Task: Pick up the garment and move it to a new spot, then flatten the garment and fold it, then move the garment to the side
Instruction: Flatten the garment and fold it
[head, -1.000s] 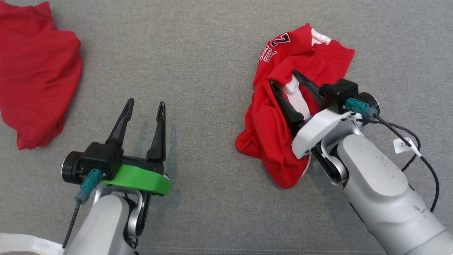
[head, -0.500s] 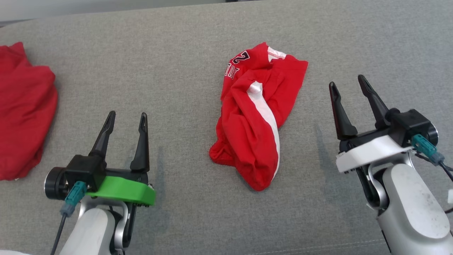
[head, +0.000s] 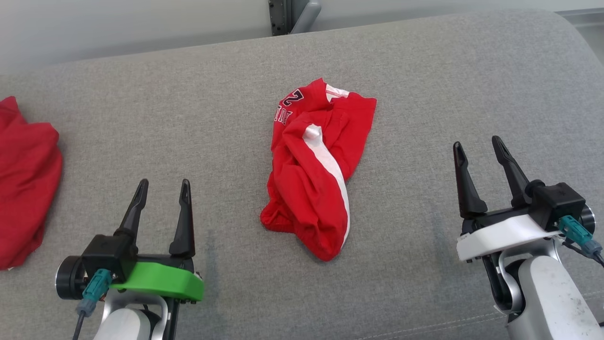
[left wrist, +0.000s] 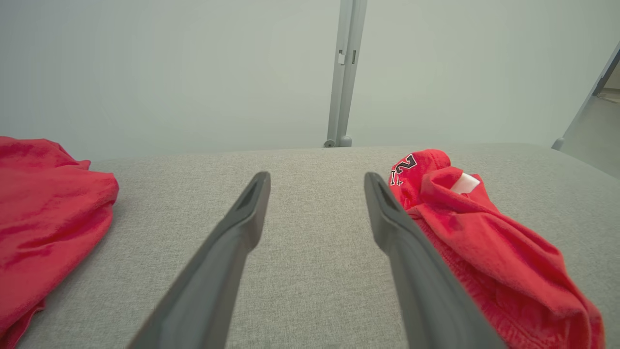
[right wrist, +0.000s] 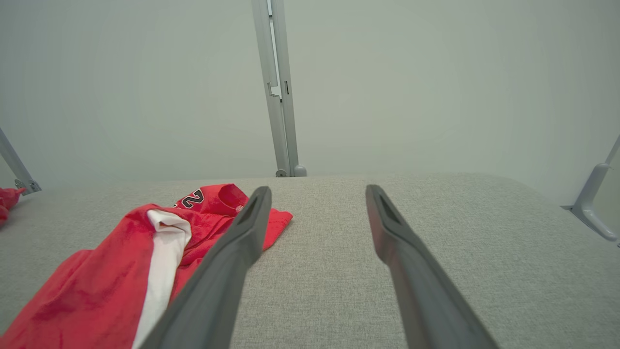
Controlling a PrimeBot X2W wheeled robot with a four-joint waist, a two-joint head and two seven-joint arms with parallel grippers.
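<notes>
Head view, the crumpled red garment (head: 316, 170) lies on the grey padded surface (head: 424, 85) between the left claw (head: 163, 183) and right claw (head: 477, 142), both spread and empty. Both wrist views show it beside the fingers, untouched, so I'd guess it's been moved but flattening, folding and setting aside are all left.

- The right gripper (right wrist: 318, 190) holds its two long dark fingers spread wide above the grey woven-fabric padded surface (right wrist: 484, 242), with nothing between them.
- A crumpled red cloth garment (right wrist: 87, 281) with a white stripe and a black numeral 2 runs from the surface's near edge toward its far edge on the view's left, partly behind one finger.
- A slim grey metal post (right wrist: 276, 87) rises behind the far edge.
- A small scrap of red cloth (right wrist: 6, 199) sits at the far-left corner.
</notes>
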